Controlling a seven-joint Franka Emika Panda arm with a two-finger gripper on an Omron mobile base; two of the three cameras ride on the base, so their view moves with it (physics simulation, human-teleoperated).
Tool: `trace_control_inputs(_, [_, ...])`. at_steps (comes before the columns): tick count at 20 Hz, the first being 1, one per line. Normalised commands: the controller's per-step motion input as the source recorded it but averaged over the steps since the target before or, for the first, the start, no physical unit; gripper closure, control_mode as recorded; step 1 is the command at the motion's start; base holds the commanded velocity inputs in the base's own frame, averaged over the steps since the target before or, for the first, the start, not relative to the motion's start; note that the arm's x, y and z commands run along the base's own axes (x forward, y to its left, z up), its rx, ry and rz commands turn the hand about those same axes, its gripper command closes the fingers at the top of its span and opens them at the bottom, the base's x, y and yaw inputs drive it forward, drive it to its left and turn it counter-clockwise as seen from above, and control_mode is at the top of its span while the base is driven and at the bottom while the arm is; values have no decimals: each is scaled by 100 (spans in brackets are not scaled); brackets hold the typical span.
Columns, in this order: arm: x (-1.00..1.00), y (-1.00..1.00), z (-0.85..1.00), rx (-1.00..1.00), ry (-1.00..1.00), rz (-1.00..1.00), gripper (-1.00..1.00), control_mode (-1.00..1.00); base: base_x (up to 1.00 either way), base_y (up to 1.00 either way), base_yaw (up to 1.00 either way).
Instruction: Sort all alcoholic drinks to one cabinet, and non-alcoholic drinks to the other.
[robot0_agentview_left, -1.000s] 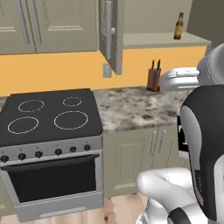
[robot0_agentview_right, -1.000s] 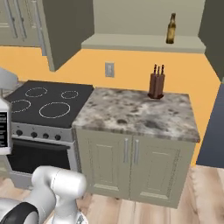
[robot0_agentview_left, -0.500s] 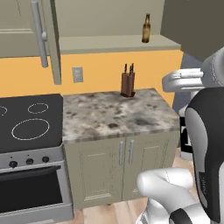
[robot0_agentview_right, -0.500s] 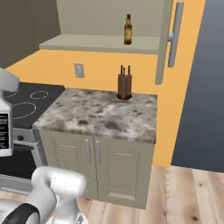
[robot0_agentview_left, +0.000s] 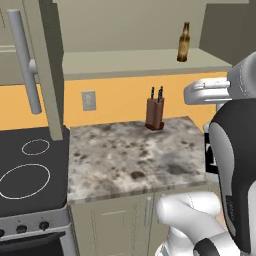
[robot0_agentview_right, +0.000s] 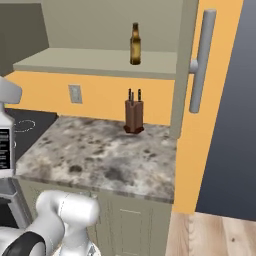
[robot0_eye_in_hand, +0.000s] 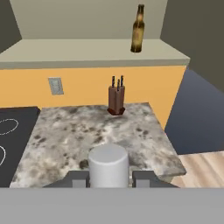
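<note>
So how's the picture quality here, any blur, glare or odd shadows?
Left base view: soft, low-detail rendering, flat even light, no glare on the granite counter. Right base view: equally soft, the beer bottle casting almost no shadow. Hand view: the pale bottle neck between the pincer tips looms large and featureless.

Light is reading flat and even across all views, no clear source, w/ the orange wall glowing brightest. Soft shading is darkening the cabinet interior above the knife block, and only a faint contact shadow is sitting under the block; no glare showing. Rendering is looking slightly soft/low-res, esp. the marble counter texture around the block, w/ no edge distortion.
</note>
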Motion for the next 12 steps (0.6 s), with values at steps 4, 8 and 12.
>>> trace_control_inputs(4, [0,0,0,0,0,0,100,100,76,-6,0])
trace_control_inputs(8, [0,0,0,0,0,0,100,100,74,0,0])
trace_control_inputs(12, [0,0,0,0,0,0,100,100,67,0,0])
